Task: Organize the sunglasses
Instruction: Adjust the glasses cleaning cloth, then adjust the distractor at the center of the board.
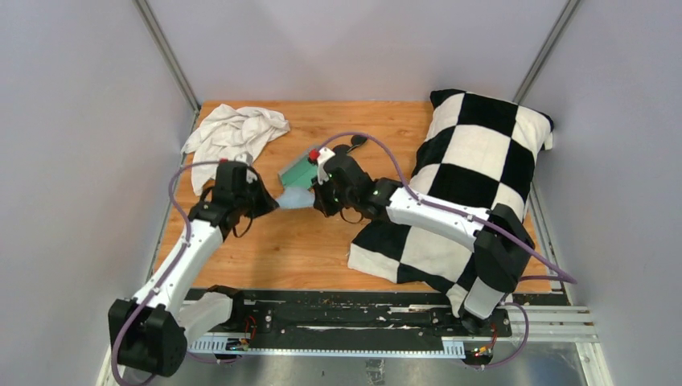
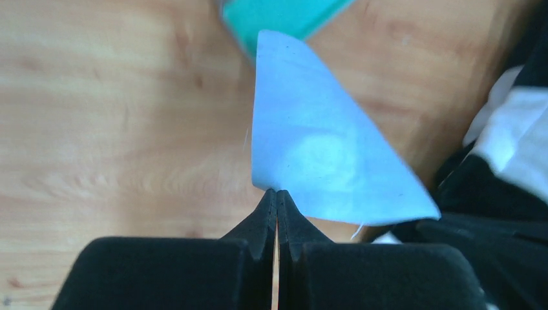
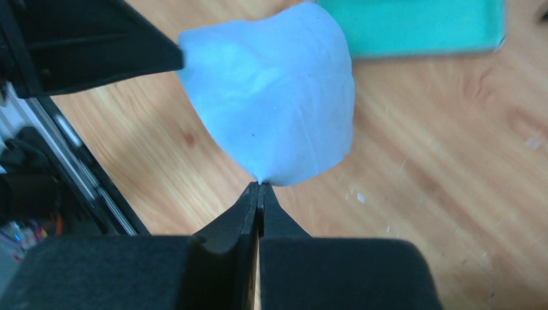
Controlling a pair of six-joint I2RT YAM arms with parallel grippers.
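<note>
Lying on the table (image 1: 306,241) beyond the right wrist, the sunglasses (image 1: 357,143) show only as a small dark shape, touched by neither claw. Judge them light, thin-framed and fragile; grasp the bridge or a temple arm, never the lenses. The teal-lined case (image 1: 299,170) sits near. The left gripper (image 2: 276,194) and right gripper (image 3: 260,187) each clamp an edge of the light blue cloth (image 2: 316,148), held between them.

You see a pale blue cloth (image 2: 316,148), a teal case lining (image 3: 413,26), an orange-brown wood-grain table (image 1: 306,241), a black-and-white chequered cushion (image 1: 474,161) and an off-white rag (image 1: 237,133) at the far left corner. The left gripper (image 2: 276,191) and right gripper (image 3: 260,185) are black.
</note>
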